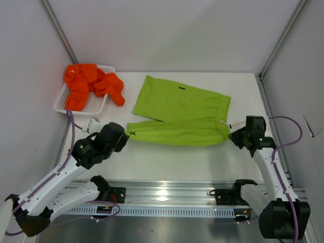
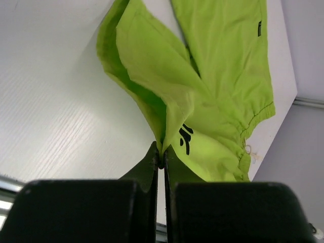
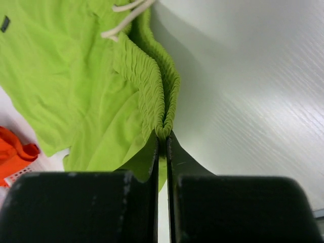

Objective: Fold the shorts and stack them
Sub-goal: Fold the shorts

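Observation:
The lime green shorts [image 1: 177, 114] lie spread across the middle of the table, the near leg pulled taut between my two grippers. My left gripper [image 1: 126, 134] is shut on the hem of that leg [image 2: 161, 144]; a black logo shows on the fabric [image 2: 185, 138]. My right gripper [image 1: 232, 134] is shut on the gathered elastic waist [image 3: 164, 129], with the white drawstring [image 3: 124, 17] beyond it. The orange shorts [image 1: 91, 83] lie crumpled in and over the white mesh basket [image 1: 63, 98] at the back left.
The cage's metal posts rise at the back left and back right. A metal rail [image 1: 167, 195] runs along the table's near edge by the arm bases. The table's right edge is close to my right arm.

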You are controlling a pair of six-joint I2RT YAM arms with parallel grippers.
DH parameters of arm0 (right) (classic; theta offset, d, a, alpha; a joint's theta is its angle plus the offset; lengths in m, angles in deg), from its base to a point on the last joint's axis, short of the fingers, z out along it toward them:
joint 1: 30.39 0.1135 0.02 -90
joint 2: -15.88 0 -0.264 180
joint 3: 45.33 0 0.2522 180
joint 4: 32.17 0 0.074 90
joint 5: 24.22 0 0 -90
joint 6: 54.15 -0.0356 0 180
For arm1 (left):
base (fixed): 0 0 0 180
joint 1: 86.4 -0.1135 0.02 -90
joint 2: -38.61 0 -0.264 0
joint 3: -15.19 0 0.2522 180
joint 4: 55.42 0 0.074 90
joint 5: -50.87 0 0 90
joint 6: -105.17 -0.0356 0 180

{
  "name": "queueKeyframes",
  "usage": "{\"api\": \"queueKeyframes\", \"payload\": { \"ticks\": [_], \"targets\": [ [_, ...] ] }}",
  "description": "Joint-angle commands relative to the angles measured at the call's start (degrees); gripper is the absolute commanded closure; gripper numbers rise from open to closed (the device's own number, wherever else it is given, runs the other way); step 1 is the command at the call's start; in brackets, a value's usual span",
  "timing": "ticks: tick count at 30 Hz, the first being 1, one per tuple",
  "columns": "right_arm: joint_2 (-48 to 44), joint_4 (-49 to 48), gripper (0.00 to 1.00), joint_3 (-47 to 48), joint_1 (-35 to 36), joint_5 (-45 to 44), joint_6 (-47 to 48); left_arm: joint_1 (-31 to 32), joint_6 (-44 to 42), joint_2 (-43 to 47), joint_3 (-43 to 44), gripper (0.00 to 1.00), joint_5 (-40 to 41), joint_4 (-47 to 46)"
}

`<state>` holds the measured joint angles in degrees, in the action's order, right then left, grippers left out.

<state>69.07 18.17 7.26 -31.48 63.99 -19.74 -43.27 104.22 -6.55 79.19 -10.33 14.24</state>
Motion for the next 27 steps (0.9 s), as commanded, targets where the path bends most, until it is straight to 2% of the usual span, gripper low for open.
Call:
{"api": "queueKeyframes", "payload": {
  "ticks": [1,12,19,27],
  "targets": [
    [0.9,-0.3,1.00,4.7,-0.8,1.1,-0.4,-3.5,-11.7,-3.7,6.2,1.00,0.6,-5.8],
    [7.7,-4.5,1.00,12.9,-1.4,1.1,-3.9,-13.2,-24.2,-18.4,19.1,1.00,-2.2,-15.7],
    [14.4,-7.7,1.00,19.3,-2.8,0.5,-6.2,-20.0,-28.6,-26.9,26.3,1.00,-5.0,-19.2],
    [23.8,-10.2,1.00,25.9,-4.5,1.1,-8.0,-24.8,-33.2,-35.9,31.4,1.00,-9.5,-25.8]
  ]
}}
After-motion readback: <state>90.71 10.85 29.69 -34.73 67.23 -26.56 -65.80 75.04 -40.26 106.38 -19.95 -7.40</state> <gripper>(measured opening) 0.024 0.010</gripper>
